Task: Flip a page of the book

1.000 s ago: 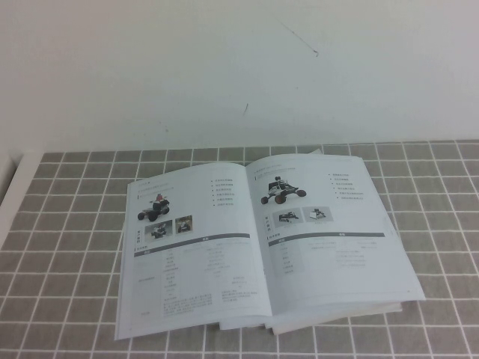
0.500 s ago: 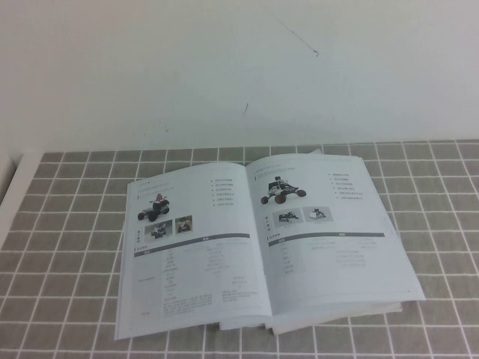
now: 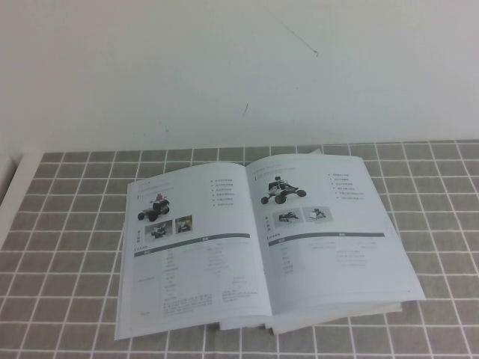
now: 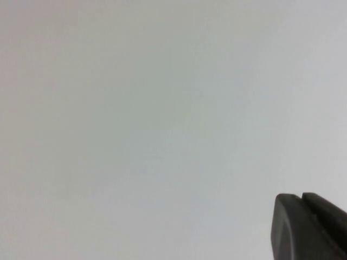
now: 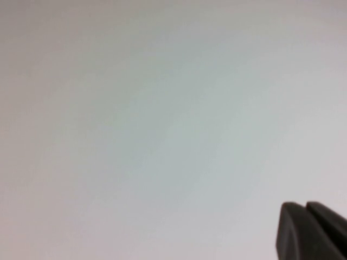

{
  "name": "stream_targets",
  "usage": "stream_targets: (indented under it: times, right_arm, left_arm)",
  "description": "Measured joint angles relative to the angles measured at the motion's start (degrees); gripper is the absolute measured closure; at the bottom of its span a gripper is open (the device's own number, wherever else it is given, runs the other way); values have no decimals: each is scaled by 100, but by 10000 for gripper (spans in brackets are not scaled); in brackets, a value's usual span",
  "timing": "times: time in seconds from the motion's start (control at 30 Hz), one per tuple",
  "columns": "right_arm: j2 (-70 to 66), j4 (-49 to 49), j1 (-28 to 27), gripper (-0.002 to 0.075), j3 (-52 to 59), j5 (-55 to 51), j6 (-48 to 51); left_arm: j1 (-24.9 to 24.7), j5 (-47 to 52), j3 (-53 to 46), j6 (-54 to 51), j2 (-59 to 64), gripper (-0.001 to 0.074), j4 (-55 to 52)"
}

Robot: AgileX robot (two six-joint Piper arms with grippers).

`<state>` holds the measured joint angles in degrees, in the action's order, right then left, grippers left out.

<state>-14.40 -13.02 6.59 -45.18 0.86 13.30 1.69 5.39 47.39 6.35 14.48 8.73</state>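
Note:
The book (image 3: 262, 250) lies open on the grey checked cloth in the high view. Its right-hand page (image 3: 329, 232) shows a black wheeled robot photo, two small pictures, a dark bar and a table; it lies flat. The left-hand sheet (image 3: 191, 250) shows a red-topped robot. Neither arm shows in the high view. My left gripper (image 4: 301, 199) shows only as dark fingertips pressed together against a blank white surface in the left wrist view. My right gripper (image 5: 306, 206) looks the same in the right wrist view, fingertips together, holding nothing.
The grey checked cloth (image 3: 67, 247) covers the table around the book. A white wall (image 3: 224, 67) rises right behind it. A white table edge (image 3: 9, 194) shows at the far left.

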Motion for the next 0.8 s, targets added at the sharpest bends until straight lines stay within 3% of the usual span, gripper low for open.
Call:
stream_targets:
  times: [0.23,0.6,0.8]
  right_arm:
    - [-407,10,0,729,0,-841,1014]
    - [-410,-125,0,729,666,-2243,1192]
    - [-600,-604,0,729,1148,-3198,1192]
  left_arm:
    - [0,2196,-67,-98,903,738,-168]
    - [0,2817,-699,-140,1703,738,1019]
    - [0,3359,-742,-1064,2509,738,1847]
